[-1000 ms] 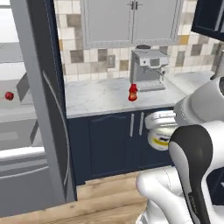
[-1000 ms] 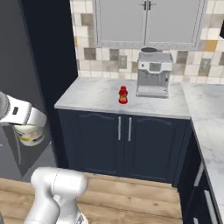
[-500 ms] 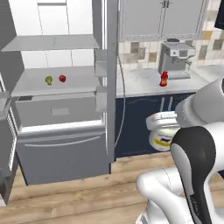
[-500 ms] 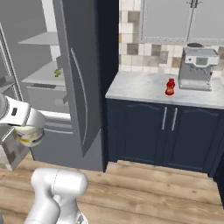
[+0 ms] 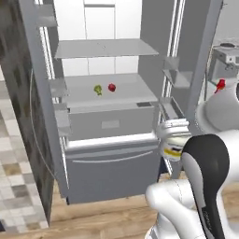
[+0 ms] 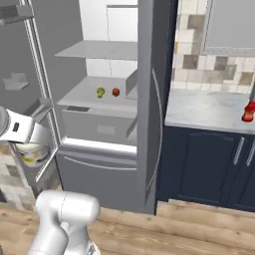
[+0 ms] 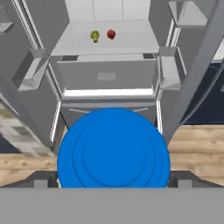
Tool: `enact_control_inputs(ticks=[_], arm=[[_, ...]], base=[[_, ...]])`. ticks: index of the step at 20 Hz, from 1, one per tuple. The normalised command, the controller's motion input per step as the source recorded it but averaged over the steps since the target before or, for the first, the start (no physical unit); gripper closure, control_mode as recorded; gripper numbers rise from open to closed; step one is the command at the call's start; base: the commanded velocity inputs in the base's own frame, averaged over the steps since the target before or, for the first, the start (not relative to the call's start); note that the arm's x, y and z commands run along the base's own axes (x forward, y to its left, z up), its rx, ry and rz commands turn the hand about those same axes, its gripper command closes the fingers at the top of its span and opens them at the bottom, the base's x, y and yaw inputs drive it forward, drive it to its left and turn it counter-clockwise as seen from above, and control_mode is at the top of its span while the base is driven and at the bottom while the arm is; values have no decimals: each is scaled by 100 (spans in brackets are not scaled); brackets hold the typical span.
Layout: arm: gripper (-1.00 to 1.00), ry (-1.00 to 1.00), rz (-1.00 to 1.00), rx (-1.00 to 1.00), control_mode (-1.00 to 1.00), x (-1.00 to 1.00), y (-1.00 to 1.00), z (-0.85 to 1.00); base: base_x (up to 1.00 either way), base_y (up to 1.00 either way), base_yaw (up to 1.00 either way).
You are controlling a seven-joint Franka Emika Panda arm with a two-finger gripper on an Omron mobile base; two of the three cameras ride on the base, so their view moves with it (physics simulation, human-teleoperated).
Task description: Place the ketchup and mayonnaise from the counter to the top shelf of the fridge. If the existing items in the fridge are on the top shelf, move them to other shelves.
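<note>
My gripper [image 7: 113, 180] is shut on the mayonnaise jar [image 7: 113, 151], whose round blue lid faces the hand camera. The jar [image 5: 173, 145] hangs low in front of the open fridge, white with a yellow label, and also appears at the left [image 6: 31, 152]. The ketchup bottle [image 6: 248, 111], red, stands on the counter to the right of the fridge [image 5: 219, 85]. The fridge's top shelf [image 5: 105, 48] is bare. A green item [image 5: 98, 89] and a red item [image 5: 112, 87] lie on the lower shelf, above the drawer.
Both fridge doors stand open, the left door [image 5: 35, 116] and the right door [image 6: 152, 99], with door bins on their inner sides. A drawer front [image 7: 107, 76] sits under the lower shelf. Dark cabinets [image 6: 214, 169] carry the marble counter [image 6: 209, 107]. Wooden floor lies below.
The whole picture has swung from the counter to the open fridge, so the camera has moved with the base. The jar stays held in my gripper throughout.
</note>
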Motion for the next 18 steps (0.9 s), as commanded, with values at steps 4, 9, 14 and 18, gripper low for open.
enact_control_inputs(ticks=[4, 9, 14, 18], arm=[[100, 0, 0, 0, 100, 0, 0, 0], [100, 0, 0, 0, 100, 0, 0, 0], [100, 0, 0, 0, 100, 0, 0, 0], [100, 0, 0, 0, 100, 0, 0, 0]], base=[[88, 55, -8], [74, 4, -10], [65, -4, -8], [79, 0, -3]])
